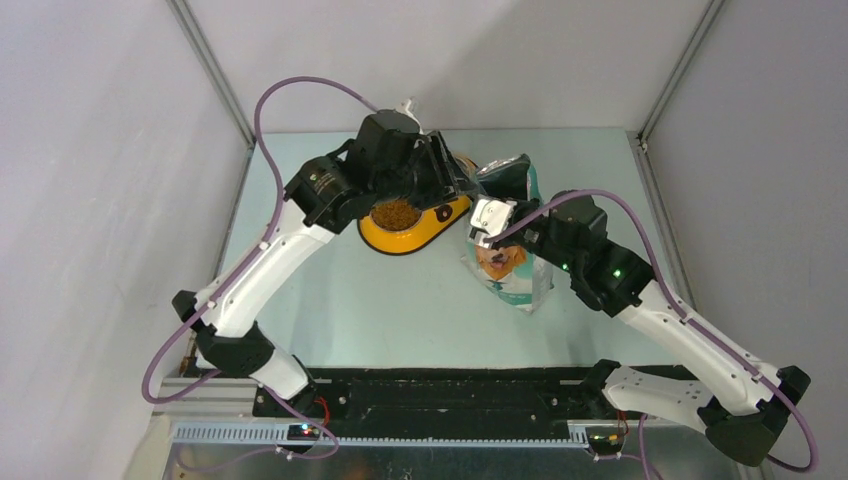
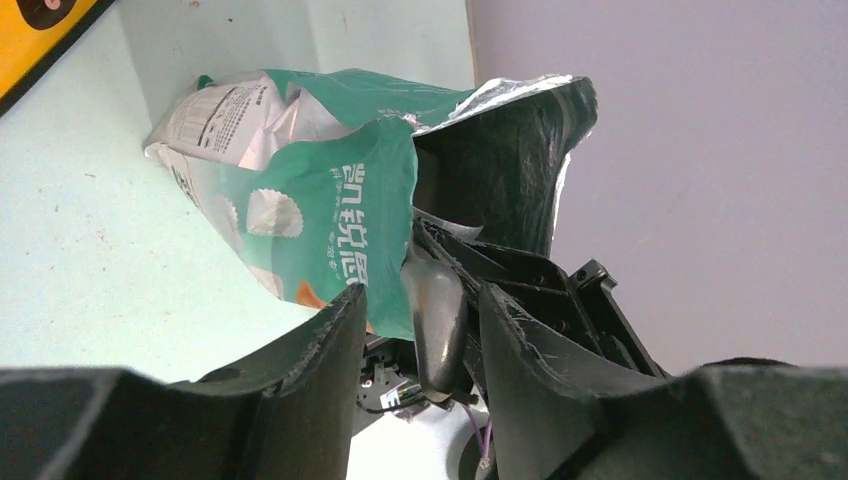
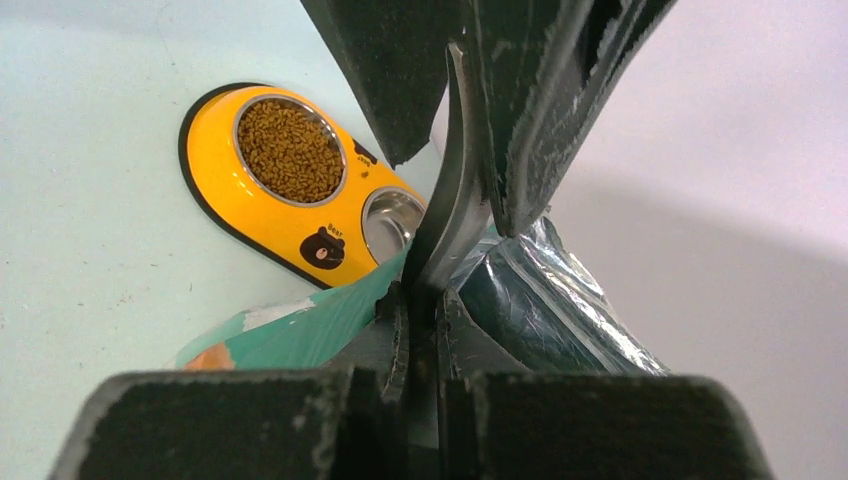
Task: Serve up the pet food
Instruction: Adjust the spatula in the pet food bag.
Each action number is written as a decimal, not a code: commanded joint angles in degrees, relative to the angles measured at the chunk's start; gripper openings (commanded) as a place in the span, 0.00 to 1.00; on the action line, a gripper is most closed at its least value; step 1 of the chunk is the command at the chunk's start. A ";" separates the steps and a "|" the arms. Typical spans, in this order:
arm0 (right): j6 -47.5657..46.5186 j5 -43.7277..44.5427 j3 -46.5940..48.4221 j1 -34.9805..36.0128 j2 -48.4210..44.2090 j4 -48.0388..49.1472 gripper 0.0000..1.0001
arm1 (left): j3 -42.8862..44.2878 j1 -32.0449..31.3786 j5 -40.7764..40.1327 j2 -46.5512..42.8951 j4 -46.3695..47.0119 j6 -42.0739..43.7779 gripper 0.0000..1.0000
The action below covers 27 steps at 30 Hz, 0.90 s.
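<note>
Obs.: the pet food (image 3: 290,150) lay heaped in the left well of the yellow double bowl (image 3: 215,190), about level with the well's rim. The right well (image 3: 392,222) showed bare steel. The bowl sat on the surface (image 1: 400,310) just left of the teal bag (image 2: 340,200), whose foil mouth gaped open. You had the right claw (image 3: 425,300) pinched together on a thin grey strip, which I took for the handle of the scoop (image 3: 465,190) seen edge-on. Your left claw (image 2: 422,300) had its fingers apart, straddling the same scoop without visibly pressing it. The two claws met near the bag's mouth, just right of the bowl. Judgement: this looked like a handover, with the right arm steadying the scoop so the left could take it or let it go; which of the two could not be told. Whether the scoop carried kibble was hidden. One filled well suggested the serving was largely done. Risk: a loose exchange could drop the scoop onto the bowl and scatter pellets.
</note>
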 commanded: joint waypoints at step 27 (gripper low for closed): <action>-3.22 7.72 -0.01 1.72 -2.11 4.63 0.10 | 1.65 -2.91 -6.43 3.45 0.86 -3.51 0.00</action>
